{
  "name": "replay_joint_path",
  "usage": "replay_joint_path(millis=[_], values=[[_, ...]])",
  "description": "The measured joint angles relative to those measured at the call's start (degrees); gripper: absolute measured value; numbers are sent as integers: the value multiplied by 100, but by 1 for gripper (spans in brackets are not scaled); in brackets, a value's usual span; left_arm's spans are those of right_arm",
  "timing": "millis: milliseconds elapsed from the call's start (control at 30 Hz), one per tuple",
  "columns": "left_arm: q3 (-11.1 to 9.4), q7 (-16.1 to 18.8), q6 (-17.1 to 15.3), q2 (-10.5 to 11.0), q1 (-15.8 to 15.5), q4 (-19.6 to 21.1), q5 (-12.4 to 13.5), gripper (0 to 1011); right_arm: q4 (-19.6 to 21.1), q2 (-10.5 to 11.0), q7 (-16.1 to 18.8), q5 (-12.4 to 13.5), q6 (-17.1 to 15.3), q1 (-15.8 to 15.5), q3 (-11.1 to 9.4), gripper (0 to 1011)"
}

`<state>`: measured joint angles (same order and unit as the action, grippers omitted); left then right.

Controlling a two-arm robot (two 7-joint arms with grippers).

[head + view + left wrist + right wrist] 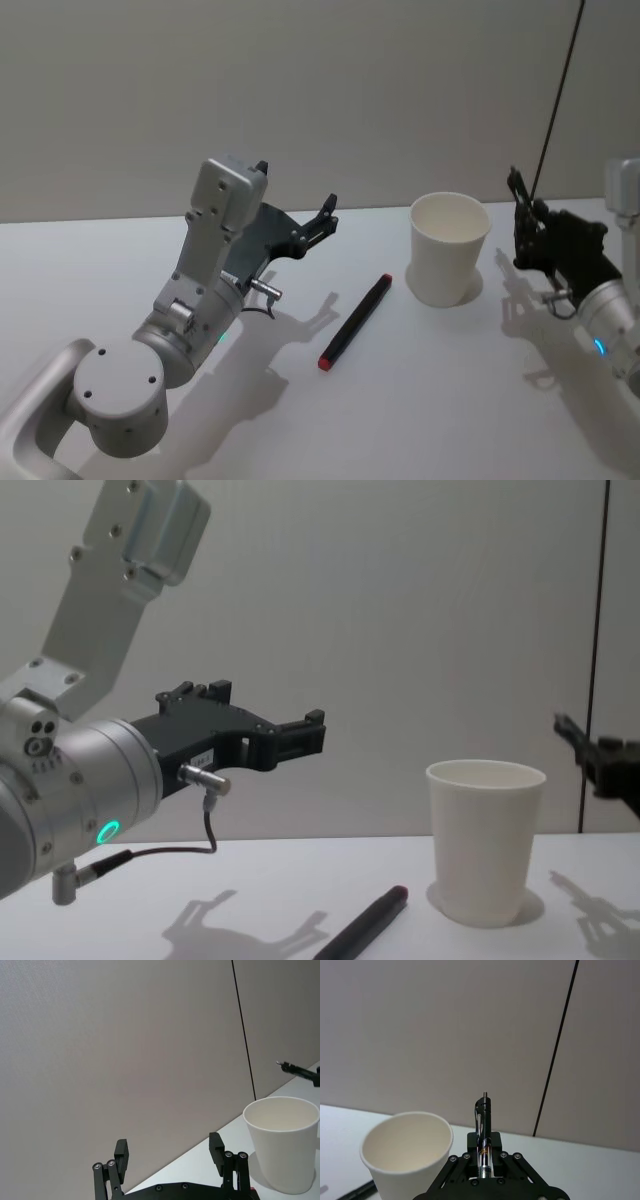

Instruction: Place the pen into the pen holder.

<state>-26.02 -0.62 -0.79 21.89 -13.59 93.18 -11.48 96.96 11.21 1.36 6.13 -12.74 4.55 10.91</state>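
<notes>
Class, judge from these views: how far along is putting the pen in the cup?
Done: the right gripper has a clip pen clamped. In hand: it holds the pen beside the white cup, not over it. Left: move above the rim and release; the cup looks empty. Another red-tipped pen lies on the table; the left gripper hovers open.

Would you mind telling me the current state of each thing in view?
pen holder: upright, no pen inside.
clip pen: held off the table.
red-ended pen: lying flat on the table, not gripped.
left gripper: open, empty.
right gripper: shut on the clip pen.
</notes>
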Motion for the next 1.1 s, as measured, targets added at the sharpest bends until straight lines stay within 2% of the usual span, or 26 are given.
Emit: replay_joint_path(millis=[100, 133, 467, 600, 733, 800, 933, 1100], values=[[0, 0, 0, 0, 0, 0, 0, 1001, -25, 0, 96, -32, 323, 55, -13, 144], [0, 0, 0, 0, 0, 0, 0, 1001, -25, 0, 96, -32, 323, 55, -13, 145], [0, 0, 0, 0, 0, 0, 0, 1001, -212, -58, 411, -114, 1261, 330, -25, 145], [0, 0, 0, 0, 0, 0, 0, 1001, -301, -90, 518, -136, 1543, 433, -22, 144], [0, 0, 0, 0, 0, 0, 0, 1001, -544, -173, 732, -173, 2061, 665, 2, 145], [0, 0, 0, 0, 0, 0, 0, 1001, -600, -193, 766, -179, 2137, 715, 8, 145], [0, 0, 0, 0, 0, 0, 0, 1001, -920, -290, 983, -219, 2642, 964, 42, 144], [0, 0, 0, 0, 0, 0, 0, 1001, -1127, -350, 1094, -260, 2878, 1108, 66, 144]])
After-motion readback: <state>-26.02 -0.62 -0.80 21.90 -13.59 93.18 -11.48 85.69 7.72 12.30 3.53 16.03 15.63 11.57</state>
